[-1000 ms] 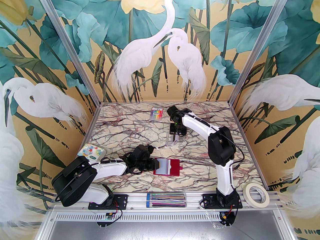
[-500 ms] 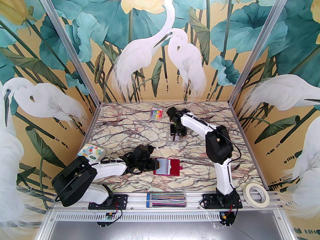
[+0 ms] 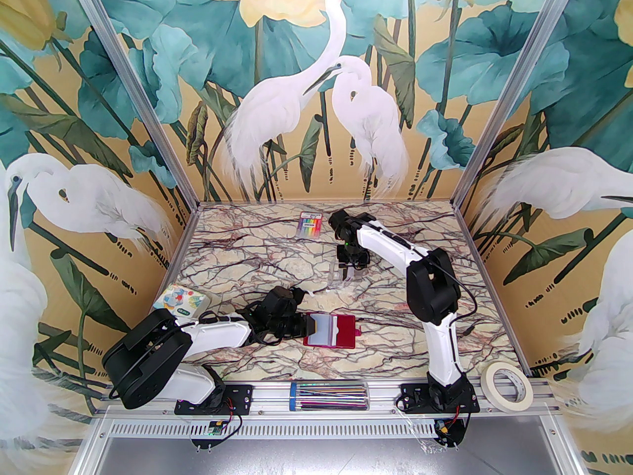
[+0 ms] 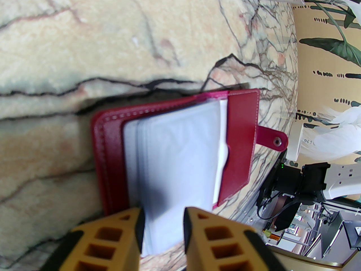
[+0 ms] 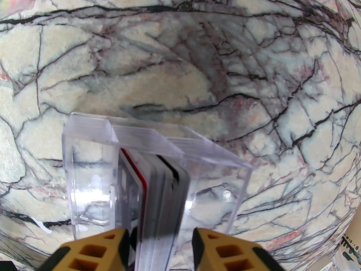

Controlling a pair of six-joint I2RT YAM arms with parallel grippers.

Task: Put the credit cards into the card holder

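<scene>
Close to the front of the table [image 3: 247, 265], the left gripper [image 4: 162, 217] lies low. Its fingers are apart over the clear sleeves [image 4: 180, 157] of the red card holder [image 4: 242, 128], which lies open and flat. Farther back, the credit cards [image 5: 163, 185] stand on edge inside a clear box [image 5: 90, 179]. The right gripper [image 5: 160, 236] is spread around them, with a small gap on one side.

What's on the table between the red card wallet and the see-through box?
Nothing. In the top view, only bare marble table lies between the red card holder and the clear box.
</scene>
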